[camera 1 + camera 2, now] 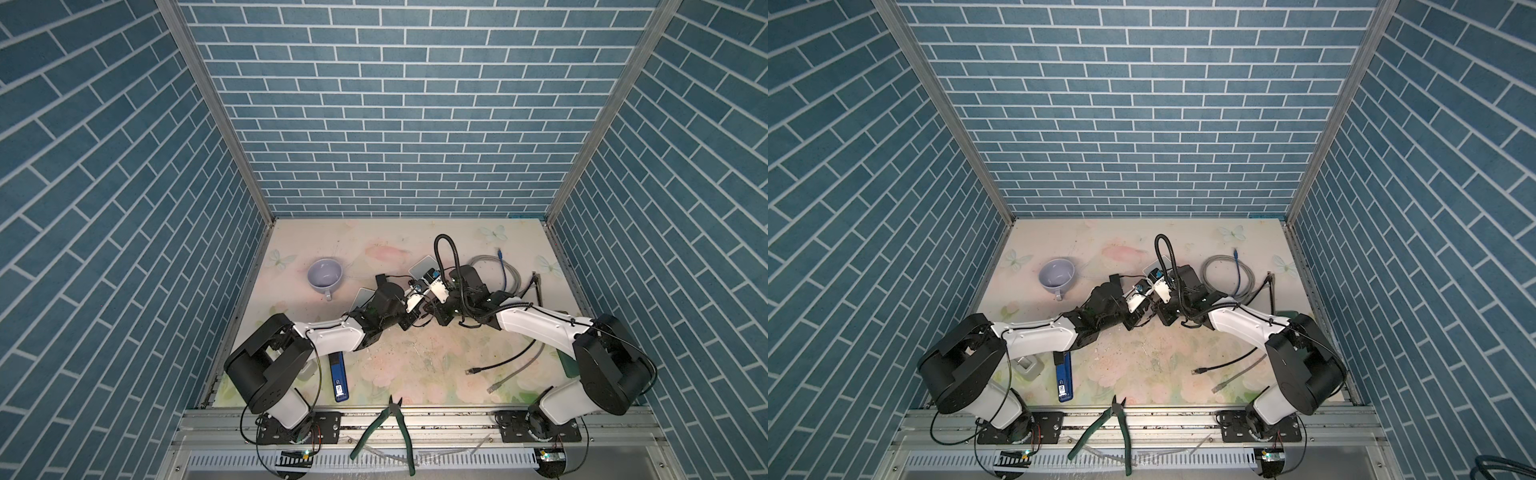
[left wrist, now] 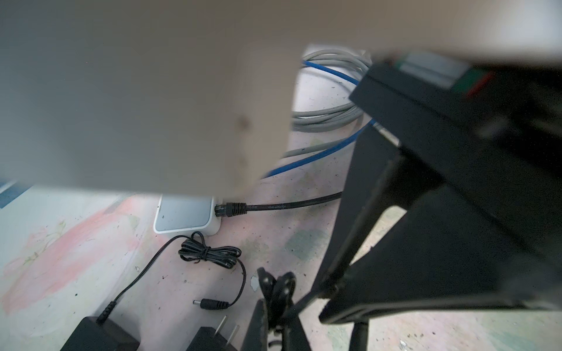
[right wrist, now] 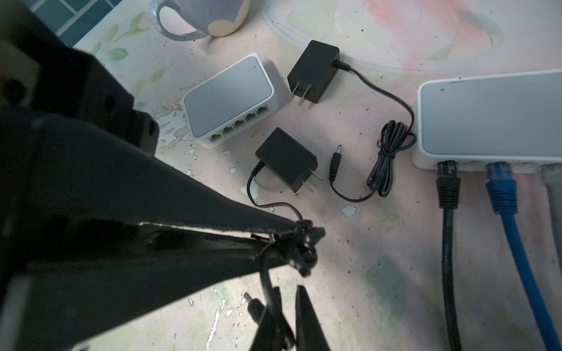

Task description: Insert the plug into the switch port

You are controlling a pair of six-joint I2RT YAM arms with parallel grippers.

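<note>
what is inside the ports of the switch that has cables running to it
The switch ports hold a black plug, a blue plug and a grey cable. Further ports lie between them.

We see a pale lilac mug (image 1: 325, 274) standing upright at the far left of the flowered table (image 1: 415, 365), and near the front left a flat blue box (image 1: 338, 376) with a small grey tub (image 1: 1029, 365) close by. Green-handled pliers (image 1: 394, 411) lie open across the table's front edge, handles over the metal rail (image 1: 436, 419). At the front right we find a loose black cable (image 1: 503, 362) beside a loose grey cable (image 1: 514, 375), and farther back a grey coil (image 1: 1223, 259) crossed by a blue cable (image 1: 1239, 272).
</note>
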